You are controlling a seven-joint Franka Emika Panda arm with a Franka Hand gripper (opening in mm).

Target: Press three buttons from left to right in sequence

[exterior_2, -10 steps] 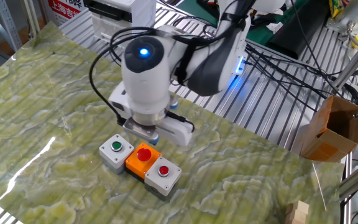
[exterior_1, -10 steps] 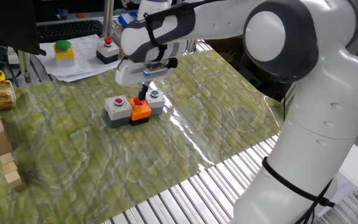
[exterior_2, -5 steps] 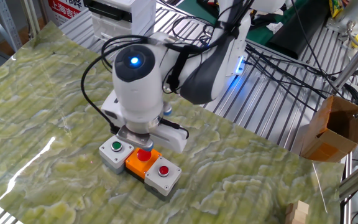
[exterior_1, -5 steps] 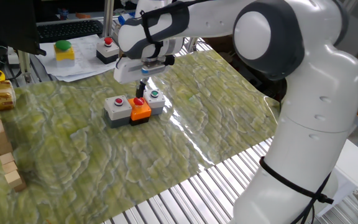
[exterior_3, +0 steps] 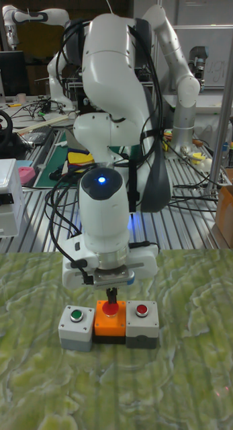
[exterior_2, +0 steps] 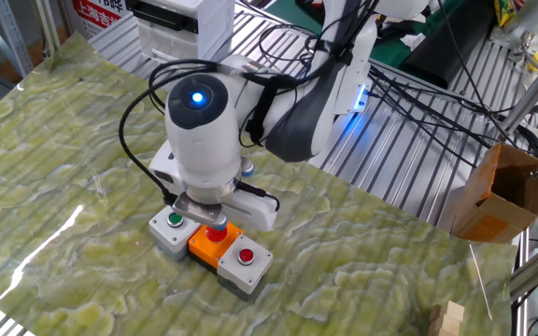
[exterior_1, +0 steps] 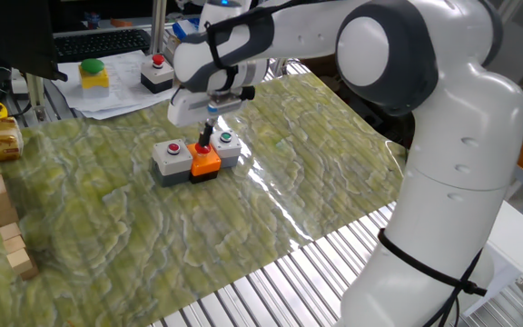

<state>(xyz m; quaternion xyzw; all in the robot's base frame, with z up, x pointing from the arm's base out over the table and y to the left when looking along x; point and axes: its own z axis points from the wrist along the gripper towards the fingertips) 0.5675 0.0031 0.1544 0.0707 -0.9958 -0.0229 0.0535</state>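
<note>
Gripper [exterior_3: 111, 300] on the orange box's red cap [exterior_3: 111, 309] — middle press seemingly underway, finger gap unreadable — next the green-capped grey box [exterior_1: 228, 143], rightmost in that view.

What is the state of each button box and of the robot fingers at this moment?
Grey box with red cap: on the mat, nothing touching it.
Orange box with red cap: middle of the row, fingertips down on its cap.
Grey box with green cap: on the mat, nothing touching it.
Fingers: pointing straight down, tips together on the orange box's cap.
Yellow box with green button: off the mat, untouched.
Black-based box with red button: off the mat, untouched.
</note>
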